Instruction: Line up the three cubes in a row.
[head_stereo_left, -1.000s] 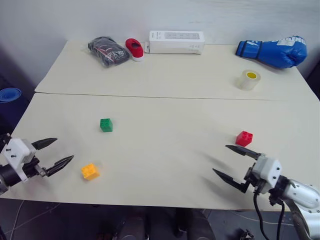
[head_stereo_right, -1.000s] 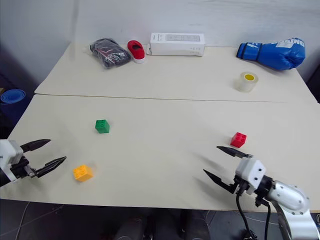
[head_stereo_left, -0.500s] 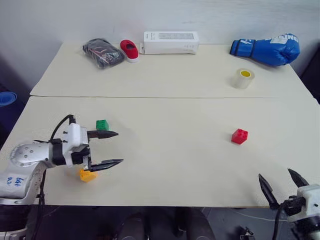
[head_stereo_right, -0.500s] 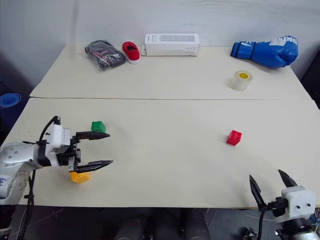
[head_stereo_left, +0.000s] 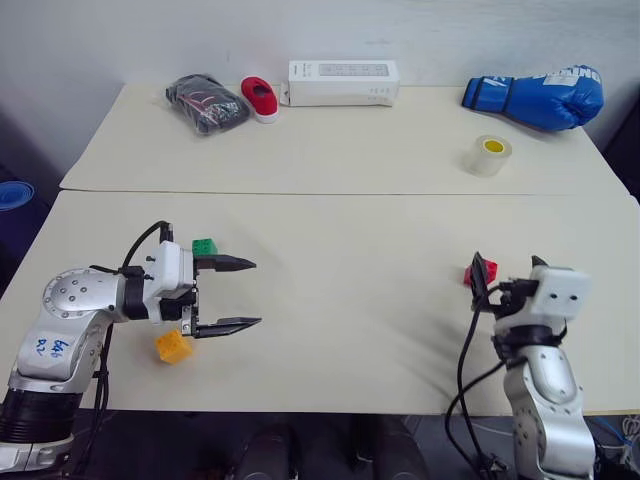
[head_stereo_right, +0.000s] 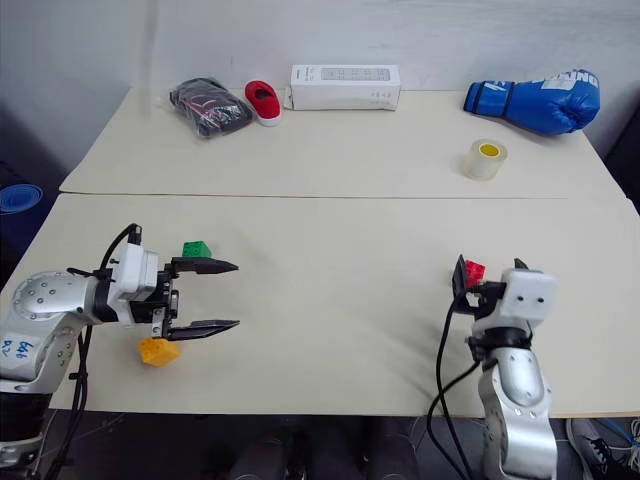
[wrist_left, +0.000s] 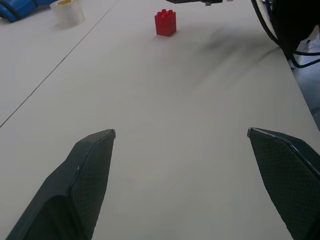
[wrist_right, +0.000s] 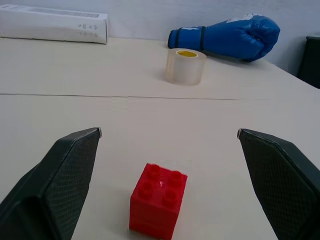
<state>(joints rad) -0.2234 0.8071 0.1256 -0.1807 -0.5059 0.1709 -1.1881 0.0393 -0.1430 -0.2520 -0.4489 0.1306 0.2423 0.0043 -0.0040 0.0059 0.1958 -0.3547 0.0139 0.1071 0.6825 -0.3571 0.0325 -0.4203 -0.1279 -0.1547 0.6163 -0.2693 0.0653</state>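
Nothing had been lined up yet — all three cubes sat apart on the table (head_stereo_left: 330, 340). Nearest lay the yellow cube (head_stereo_left: 172, 346), just below the left gripper (head_stereo_left: 240, 294), whose fingers stood wide and empty, pointing across the table. The green cube (head_stereo_left: 204, 246) sat just behind that gripper. Well off to the right, the red cube (wrist_right: 158, 201) lay just ahead of the right gripper (wrist_right: 167, 145) — spread open, holding nothing. By my reading, every pick and placement remained.
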